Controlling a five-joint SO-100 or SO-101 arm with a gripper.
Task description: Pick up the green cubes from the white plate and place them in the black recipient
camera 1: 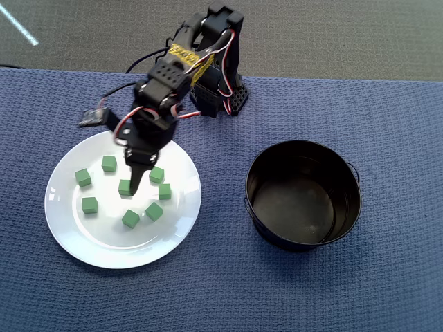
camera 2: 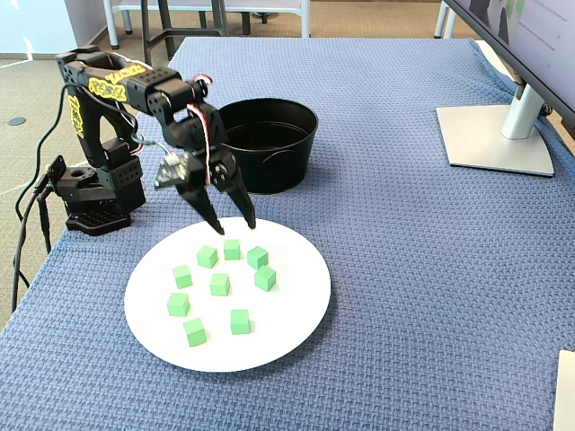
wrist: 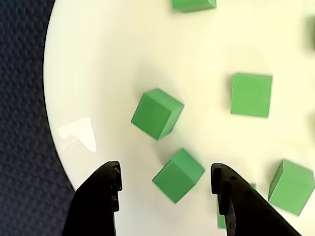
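Note:
Several green cubes [camera 1: 89, 205] lie scattered on the white plate [camera 1: 76, 235], at the left of the overhead view. My gripper [camera 1: 138, 183] hangs open just above the plate's far middle, fingers pointing down. In the wrist view the gripper [wrist: 165, 169] straddles one tilted cube [wrist: 178, 175]; neither finger touches it, and another cube [wrist: 157, 114] lies just ahead on the plate [wrist: 98, 73]. The fixed view shows the gripper [camera 2: 234, 226] above the cubes [camera 2: 233, 249] nearest the arm on the plate [camera 2: 296, 305]. The black recipient [camera 1: 294, 204] [camera 2: 269, 171] stands empty beside the plate.
A blue woven cloth [camera 2: 404, 269] covers the table. The arm's base [camera 2: 94, 193] stands at the cloth's edge with cables trailing off it. A monitor stand [camera 2: 490, 135] sits at the far right of the fixed view, and a white object [camera 2: 566, 386] at the bottom right corner.

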